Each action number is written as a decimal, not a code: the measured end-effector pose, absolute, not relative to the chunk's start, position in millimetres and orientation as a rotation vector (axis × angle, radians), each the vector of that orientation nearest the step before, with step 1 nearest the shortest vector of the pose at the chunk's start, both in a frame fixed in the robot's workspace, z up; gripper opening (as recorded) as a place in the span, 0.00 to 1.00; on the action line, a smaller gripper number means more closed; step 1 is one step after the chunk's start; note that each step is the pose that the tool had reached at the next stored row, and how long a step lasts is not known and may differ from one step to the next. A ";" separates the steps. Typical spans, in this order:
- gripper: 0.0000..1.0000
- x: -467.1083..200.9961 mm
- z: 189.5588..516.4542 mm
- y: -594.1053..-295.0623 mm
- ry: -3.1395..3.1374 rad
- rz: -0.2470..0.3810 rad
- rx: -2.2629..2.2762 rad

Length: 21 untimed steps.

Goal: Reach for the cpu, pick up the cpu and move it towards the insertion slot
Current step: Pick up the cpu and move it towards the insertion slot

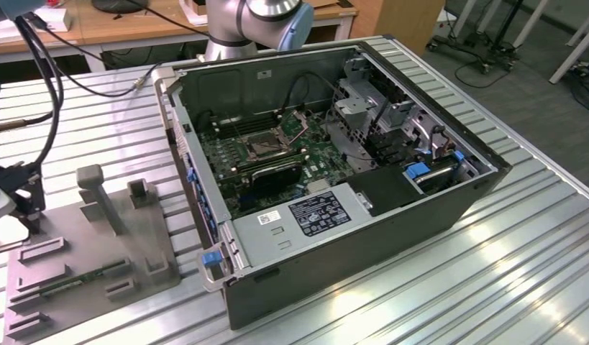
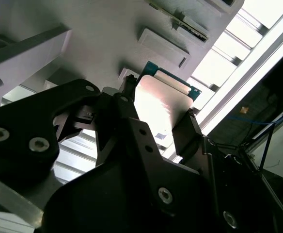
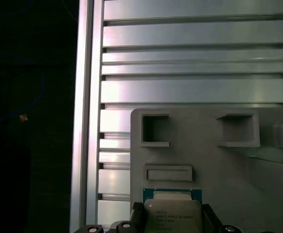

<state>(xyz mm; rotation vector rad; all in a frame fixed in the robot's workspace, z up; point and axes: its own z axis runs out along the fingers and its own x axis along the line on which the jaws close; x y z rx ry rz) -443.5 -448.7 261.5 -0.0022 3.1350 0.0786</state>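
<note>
Step in hand: the pick-up of the cpu (image 3: 173, 212) from the grey fixture plate (image 3: 219, 160) is judged to be under way; a lift clear of the plate cannot be confirmed.
Gripper: in both wrist views the gripper (image 2: 158, 103) is seen clenched on the cpu. The black fingers (image 2: 184, 133) are set against two opposite edges, and the pale metal top is left uncovered.
Cpu position: the chip is held between the fingers at the fixture plate, near a shallow rectangular recess (image 3: 169, 173). Whether its underside touches the plate cannot be told.
Fixture plate: it is found at the lower left of the exterior view (image 1: 78, 251), on the slatted metal worktop (image 1: 486, 287).
Insertion slot: the dark square socket with a silvery frame (image 1: 262, 147) is noted on the green motherboard (image 1: 222, 162), inside the open computer case (image 1: 390, 223), just left of centre in the exterior view and well apart from the fixture plate.
Grip alignment: in the first wrist view the chip is seen square to the fingers.
Care required: contact is best kept to the edges only, with light force. The chip should be kept level and raised straight, so that the raised blocks (image 1: 93, 194) on the plate are cleared.
Risk: a tilt or slip of so thin a part is judged the main hazard.
</note>
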 end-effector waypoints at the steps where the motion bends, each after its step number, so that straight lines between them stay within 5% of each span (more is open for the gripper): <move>1: 0.54 -443.5 262.9 -448.7 3.135 0.079 -0.002; 21: 0.54 -443.5 281.7 -448.7 3.135 0.079 -0.002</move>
